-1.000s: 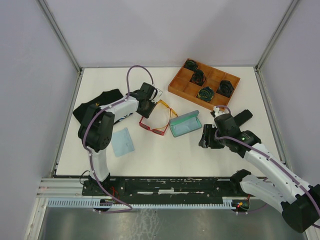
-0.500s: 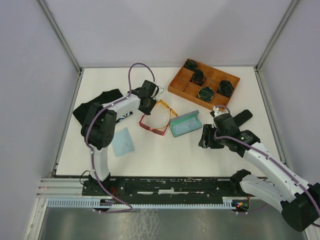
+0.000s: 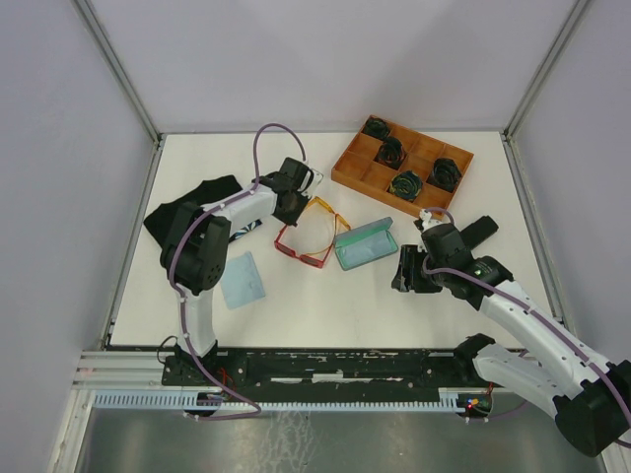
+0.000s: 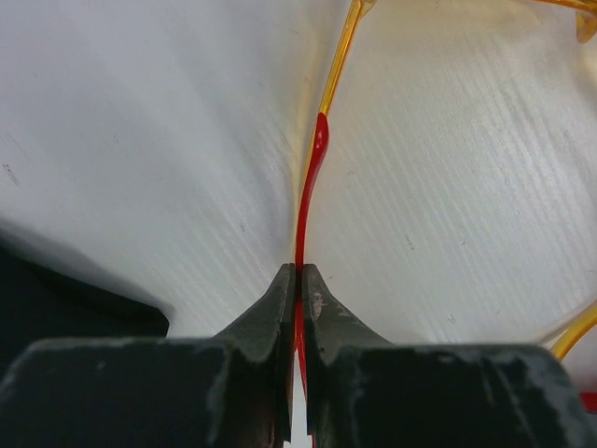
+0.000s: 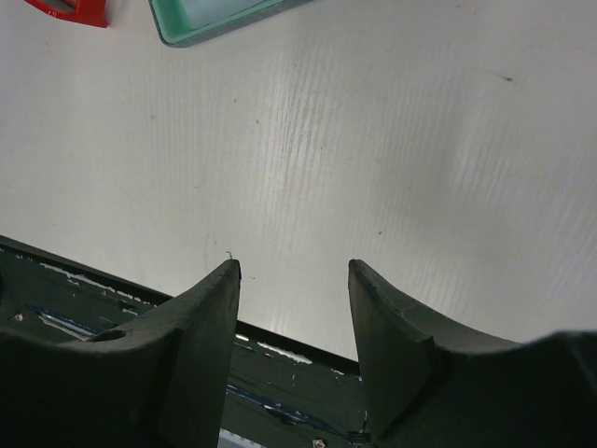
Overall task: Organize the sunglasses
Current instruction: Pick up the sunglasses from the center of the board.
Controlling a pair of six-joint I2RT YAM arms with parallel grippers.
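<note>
You are looking down on a white table [image 3: 325,296] enclosed by pale walls, with two arms mounted at its near edge. The left arm [image 3: 232,212] reaches toward the far middle of the table. The right arm [image 3: 523,315] bends in from the right side.

At the far right sits a wooden tray [image 3: 347,175], divided into compartments, several of which hold dark coiled items. At the far left lies a black cloth [image 3: 192,197]. An open teal case [image 3: 365,243] rests near the middle. A black case [image 3: 480,230] lies just beyond the right arm's wrist. A light blue cloth [image 3: 242,280] lies flat near the left arm's base.

The red sunglasses [image 3: 301,251] lie on the table just left of the teal case, one temple stretching back toward the left arm. The orange-yellow sunglasses [image 3: 325,210] lie just behind them, the two frames overlapping.

Your left gripper [image 4: 298,280] is pinched tight on the thin red temple, whose tip crosses a yellow temple just beyond the jaws. Your right gripper [image 5: 294,266] hangs above bare table with its jaws spread and nothing between them, near the front edge.
</note>
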